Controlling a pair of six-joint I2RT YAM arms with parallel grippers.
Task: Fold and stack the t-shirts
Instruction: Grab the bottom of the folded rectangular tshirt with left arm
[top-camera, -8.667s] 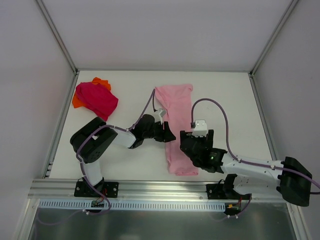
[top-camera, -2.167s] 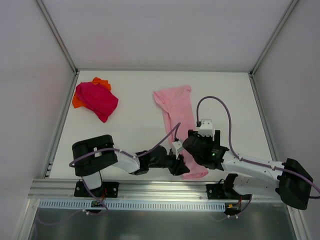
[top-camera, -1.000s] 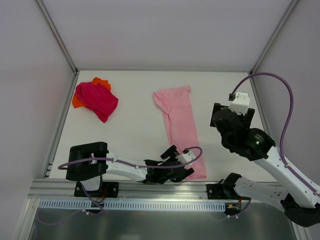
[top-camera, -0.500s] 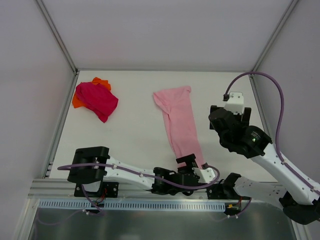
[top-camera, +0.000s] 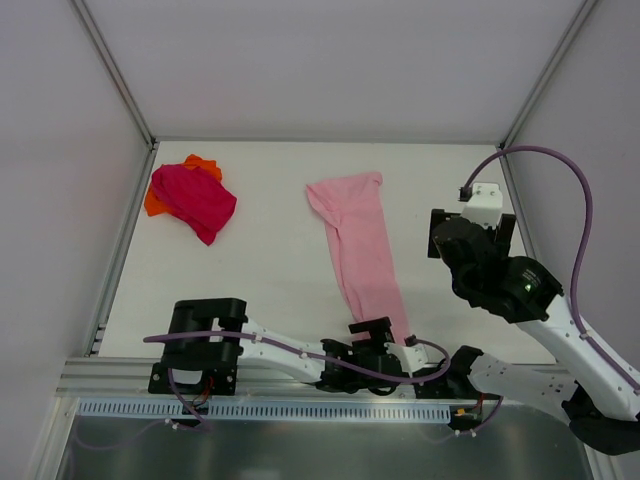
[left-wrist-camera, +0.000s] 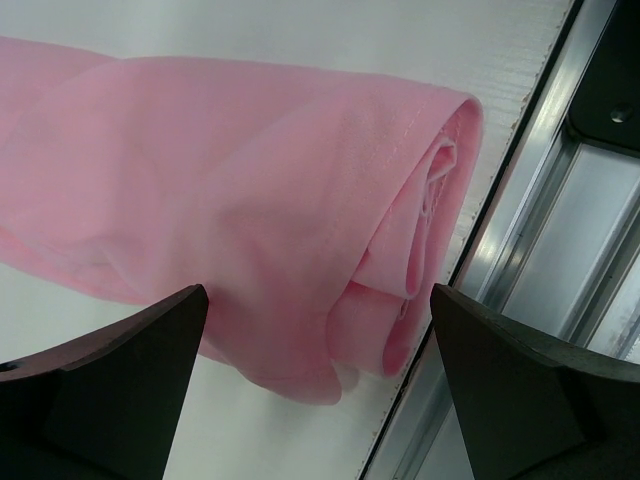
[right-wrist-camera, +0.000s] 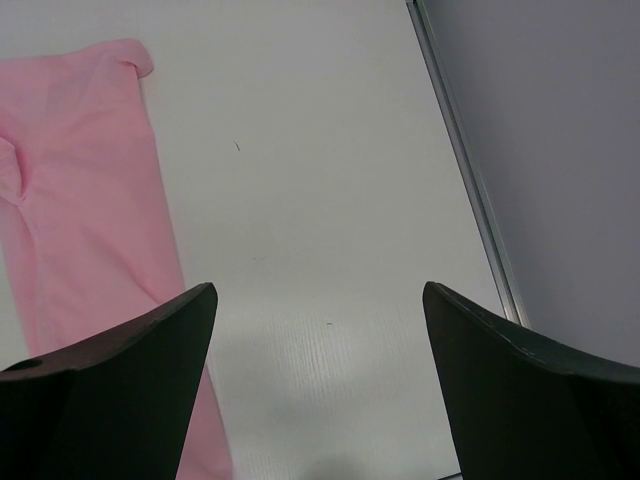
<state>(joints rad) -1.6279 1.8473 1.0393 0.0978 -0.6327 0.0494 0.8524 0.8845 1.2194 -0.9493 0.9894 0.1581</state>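
The left gripper (left-wrist-camera: 318, 295) has swung to the bottom centre, jaws wide and empty over the near end of the light pink t-shirt (top-camera: 365, 250), a mid-frame strip, while the right gripper (right-wrist-camera: 319, 290), equally wide and empty, has lifted away right, so an end-over-end fold looks next.

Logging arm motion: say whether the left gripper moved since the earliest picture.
Yes. The left gripper has come toward the near rail, now at the light pink t-shirt's near end.

light pink t-shirt (top-camera: 362, 250): folded strip, centre | magenta t-shirt (top-camera: 193, 198): bunched over orange t-shirt (top-camera: 204, 163), far left
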